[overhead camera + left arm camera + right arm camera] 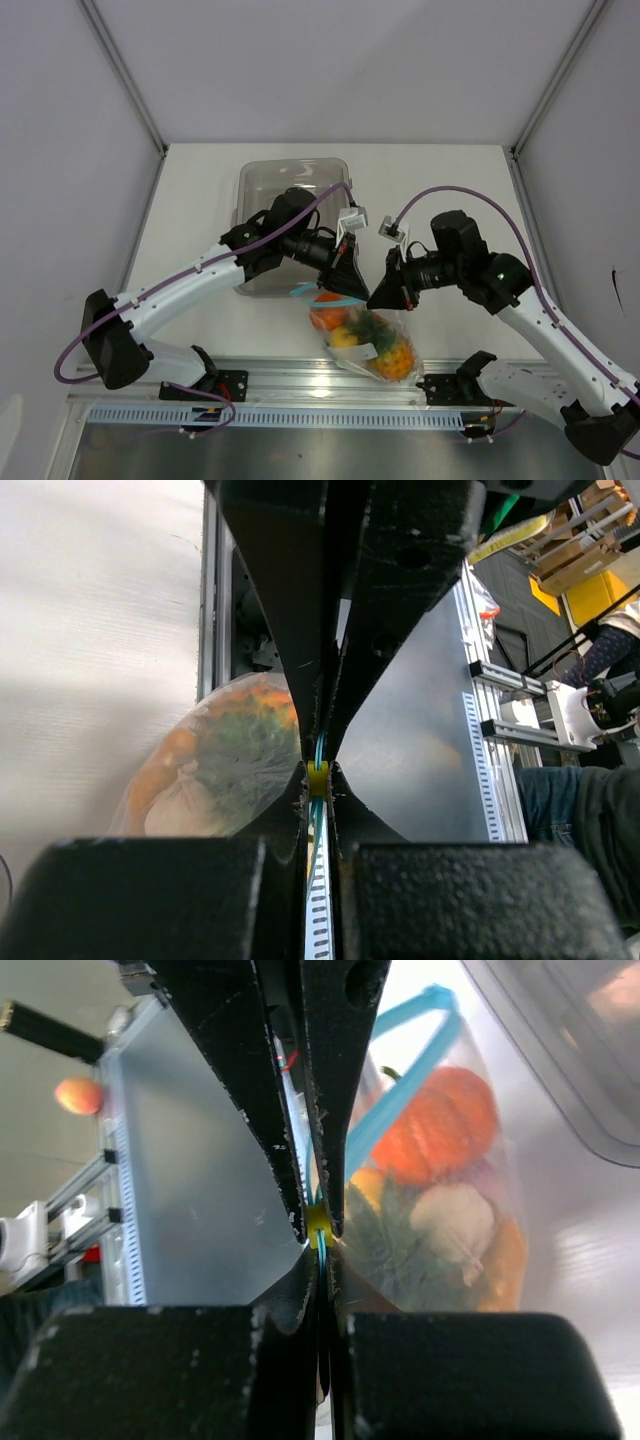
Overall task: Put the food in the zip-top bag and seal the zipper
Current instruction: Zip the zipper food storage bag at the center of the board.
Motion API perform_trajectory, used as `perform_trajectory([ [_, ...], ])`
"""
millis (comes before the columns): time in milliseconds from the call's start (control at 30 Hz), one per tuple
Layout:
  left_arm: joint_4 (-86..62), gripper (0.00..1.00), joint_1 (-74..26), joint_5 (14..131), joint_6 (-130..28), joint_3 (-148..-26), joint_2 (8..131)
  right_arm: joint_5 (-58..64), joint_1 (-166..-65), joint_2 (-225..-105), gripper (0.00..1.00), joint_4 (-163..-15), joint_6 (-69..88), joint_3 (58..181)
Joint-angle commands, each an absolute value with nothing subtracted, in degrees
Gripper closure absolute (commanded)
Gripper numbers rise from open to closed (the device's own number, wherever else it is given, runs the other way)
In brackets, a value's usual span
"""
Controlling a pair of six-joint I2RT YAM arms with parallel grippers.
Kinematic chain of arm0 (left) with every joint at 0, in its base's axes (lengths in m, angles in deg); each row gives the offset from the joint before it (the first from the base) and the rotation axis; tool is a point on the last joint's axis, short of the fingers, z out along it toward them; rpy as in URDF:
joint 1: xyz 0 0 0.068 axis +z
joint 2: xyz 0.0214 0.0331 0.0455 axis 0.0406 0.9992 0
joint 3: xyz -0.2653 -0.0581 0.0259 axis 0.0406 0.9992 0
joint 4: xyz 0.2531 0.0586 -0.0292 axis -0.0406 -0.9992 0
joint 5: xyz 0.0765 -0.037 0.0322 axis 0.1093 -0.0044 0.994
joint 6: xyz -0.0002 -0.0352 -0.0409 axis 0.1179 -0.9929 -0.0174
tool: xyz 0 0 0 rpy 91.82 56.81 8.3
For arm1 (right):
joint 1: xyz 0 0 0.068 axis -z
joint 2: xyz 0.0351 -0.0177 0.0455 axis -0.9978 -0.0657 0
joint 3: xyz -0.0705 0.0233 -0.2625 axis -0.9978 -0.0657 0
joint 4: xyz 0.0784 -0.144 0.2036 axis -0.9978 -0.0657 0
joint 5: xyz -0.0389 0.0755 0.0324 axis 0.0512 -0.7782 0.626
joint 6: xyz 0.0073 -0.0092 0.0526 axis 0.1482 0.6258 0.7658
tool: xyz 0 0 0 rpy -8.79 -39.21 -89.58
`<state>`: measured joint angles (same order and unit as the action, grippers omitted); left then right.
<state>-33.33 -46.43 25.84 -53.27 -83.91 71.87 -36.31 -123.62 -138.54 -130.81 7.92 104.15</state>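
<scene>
Sealing stage: food (395, 358) inside bag (352, 322); left gripper (318, 772), right gripper (320, 1228) both clamped on zipper (400, 1110) — next, likely: press its gaping stretch shut.

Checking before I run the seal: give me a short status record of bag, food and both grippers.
left gripper: shut on zipper
right gripper: shut on zipper
zip-top bag: held up between the arms, near the table's front edge
food: inside the bag
zipper state: strips look parted at one end, not sealed
tray: behind left gripper
</scene>
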Motion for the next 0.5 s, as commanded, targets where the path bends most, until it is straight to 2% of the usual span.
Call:
perform_trajectory([
  [0, -30.2, 0.99, -45.4, 26.4, -52.1, -84.8, 70.8, -28.3, -125.1, -136.8, 1.0, -131.9, 7.1, 105.7],
  [333, -34.3, 0.99, -42.9, 28.6, -49.7, -79.2, 67.1, -9.6, -124.6, -131.6, 1.0, -131.4, 9.8, 103.7],
  [467, -37.2, 1.0, -42.0, 30.4, -48.4, -77.2, 64.0, -8.0, -122.6, -129.5, 1.0, -130.1, 11.0, 101.5],
])
